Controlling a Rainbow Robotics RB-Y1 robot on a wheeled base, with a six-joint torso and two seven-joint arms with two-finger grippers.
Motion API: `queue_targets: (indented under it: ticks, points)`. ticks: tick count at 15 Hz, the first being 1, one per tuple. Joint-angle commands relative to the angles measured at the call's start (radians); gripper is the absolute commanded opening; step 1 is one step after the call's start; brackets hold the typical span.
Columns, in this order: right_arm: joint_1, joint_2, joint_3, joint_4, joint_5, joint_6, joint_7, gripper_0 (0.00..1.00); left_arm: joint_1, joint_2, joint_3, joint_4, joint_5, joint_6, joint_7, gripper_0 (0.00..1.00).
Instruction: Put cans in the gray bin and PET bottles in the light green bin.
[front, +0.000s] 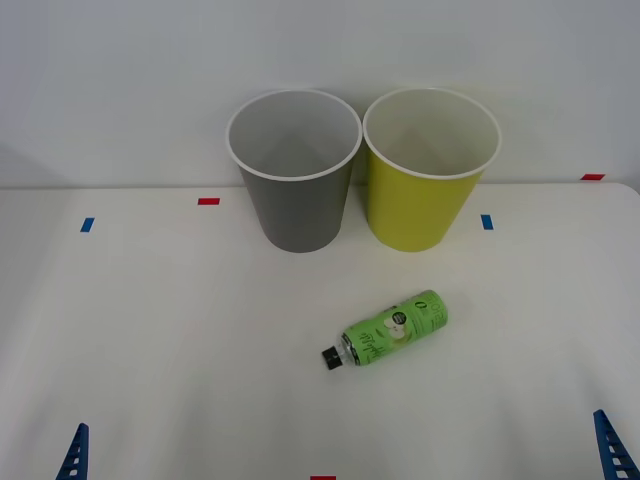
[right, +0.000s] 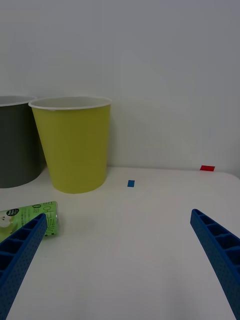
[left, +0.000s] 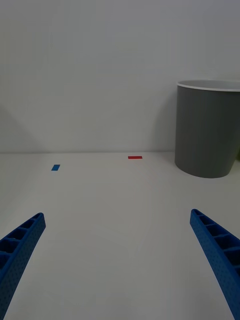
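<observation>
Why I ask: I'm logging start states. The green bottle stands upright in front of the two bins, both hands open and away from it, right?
Not upright: the front view shows the green bottle lying on its side on the table, before the gray bin and light green bin. Left hand and right hand are open, apart from it.

A white bench (front: 150, 340) is spreading across the front view, and a plain pale wall (front: 120, 80) is rising behind it at twelve o'clock. Small tape marks are lying flat on the bench: a blue mark (front: 87, 225) at ten o'clock, a red mark (front: 208, 201) just beside it toward eleven, another blue mark (front: 487, 222) at two o'clock, a red mark at the far right edge (front: 592, 177) (close under the wall), and a red mark at the near edge (front: 322, 478) at six o'clock.
</observation>
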Motion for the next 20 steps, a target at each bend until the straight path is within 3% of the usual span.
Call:
queue_targets:
  ticks: [1,20]
  points:
    - [0.000,0.000,0.000,0.000,0.000,0.000,0.000,1.00,0.000,0.000,0.000,0.000,0.000,0.000,0.000,1.00]
    - [0.000,0.000,0.000,0.000,0.000,0.000,0.000,1.00,0.000,0.000,0.000,0.000,0.000,0.000,0.000,1.00]
